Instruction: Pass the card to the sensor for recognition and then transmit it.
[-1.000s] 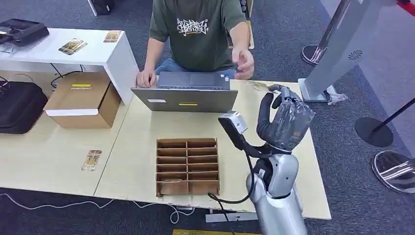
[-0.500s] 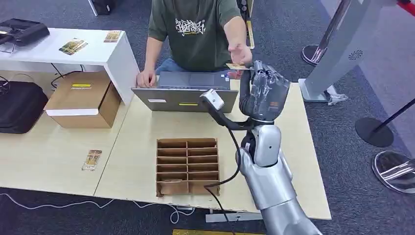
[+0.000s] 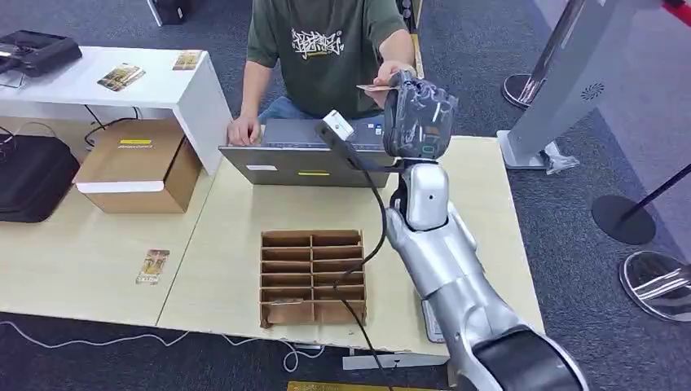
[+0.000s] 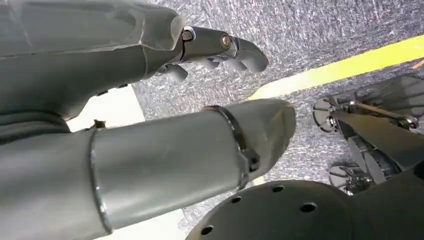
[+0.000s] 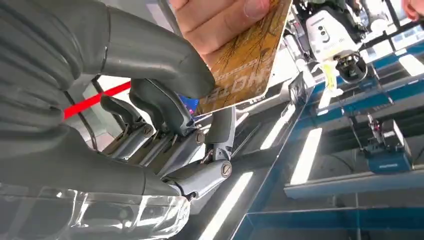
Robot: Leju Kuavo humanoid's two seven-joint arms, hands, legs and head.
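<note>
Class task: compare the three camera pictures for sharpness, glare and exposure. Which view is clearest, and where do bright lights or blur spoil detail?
Head view: evenly lit and sharp, though the small tan card at the right robot hand is tiny. Right wrist view: the gold printed card is crisp, but bright ceiling light strips glare white behind it. Left wrist view: the grey left robot hand looms close and soft, and the white patch beside it is overexposed.

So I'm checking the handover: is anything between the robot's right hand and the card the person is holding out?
Nothing visible. In the right wrist view the card, held by the person's hand, lies right at the right hand's thumb and fingers, no object between. Whether they already pinch it I cannot tell.
</note>
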